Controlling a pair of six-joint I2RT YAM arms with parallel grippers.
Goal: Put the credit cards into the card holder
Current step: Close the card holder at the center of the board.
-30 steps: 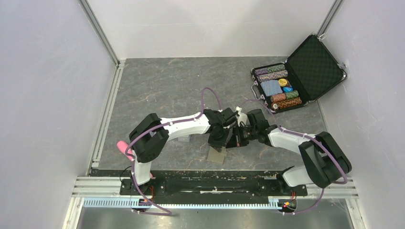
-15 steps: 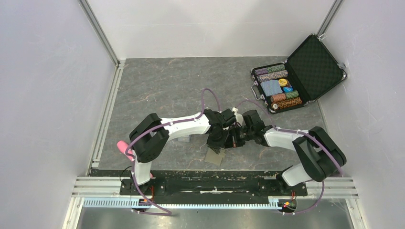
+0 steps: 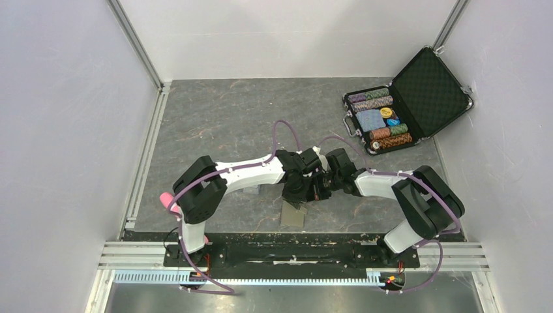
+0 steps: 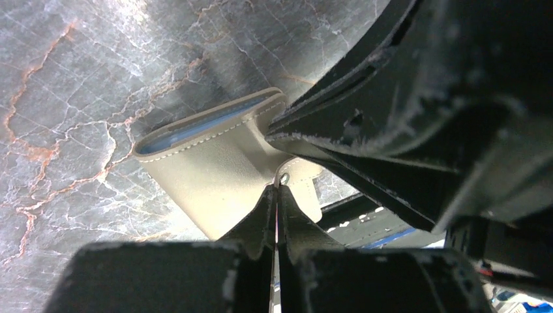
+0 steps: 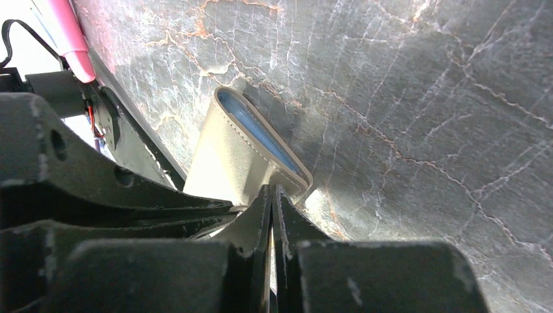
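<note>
Reaches in from the left with the left hand (image 4: 277, 195), fingertips pinching the lower flap of the card holder (image 4: 209, 163). Meets it from the right with the right hand (image 5: 270, 195), clamped on the other flap. Holds the card holder tilted and slightly spread, blue lining showing, over the near middle of the dark marbled worktop (image 3: 228, 117). Shares that worktop with an open black poker-chip case (image 3: 407, 98) at the far right corner, between white walls.

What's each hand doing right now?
Left hand: closed, pinching the card holder.
Right hand: closed, pinching the card holder's other edge.
</note>
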